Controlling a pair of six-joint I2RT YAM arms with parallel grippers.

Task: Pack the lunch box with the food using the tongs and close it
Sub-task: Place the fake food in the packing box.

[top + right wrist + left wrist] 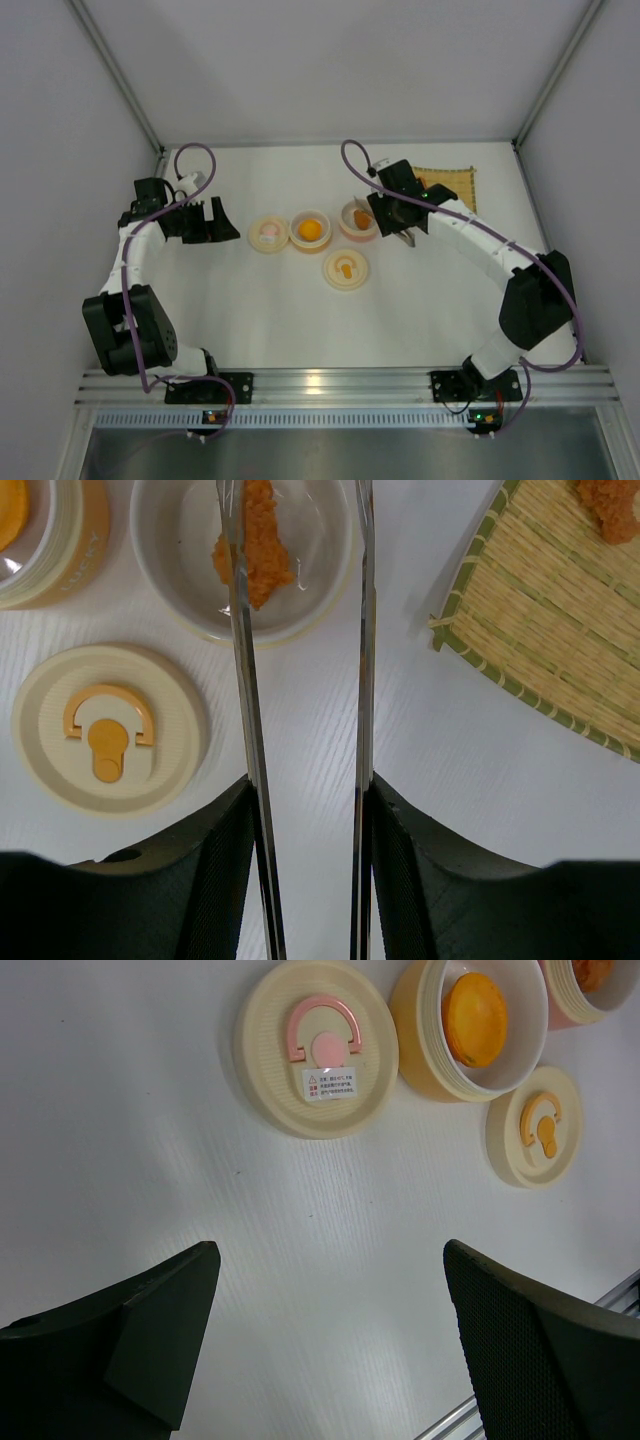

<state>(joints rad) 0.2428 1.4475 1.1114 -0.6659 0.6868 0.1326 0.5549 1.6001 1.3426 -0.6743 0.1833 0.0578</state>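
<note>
Apparently the tongs (pixel 363 680), pinched in the right gripper (pixel 305 800), stand half open and empty; a food lump (pixel 255 550) lies in the bowl (pixel 170 570) under one arm, which may snag it and drag it out

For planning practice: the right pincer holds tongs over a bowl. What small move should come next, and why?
Probably lift the tongs clear and swing toward the mat: their arms stand apart, one fried piece lies in the bowl, and another piece waits on the mat.
</note>
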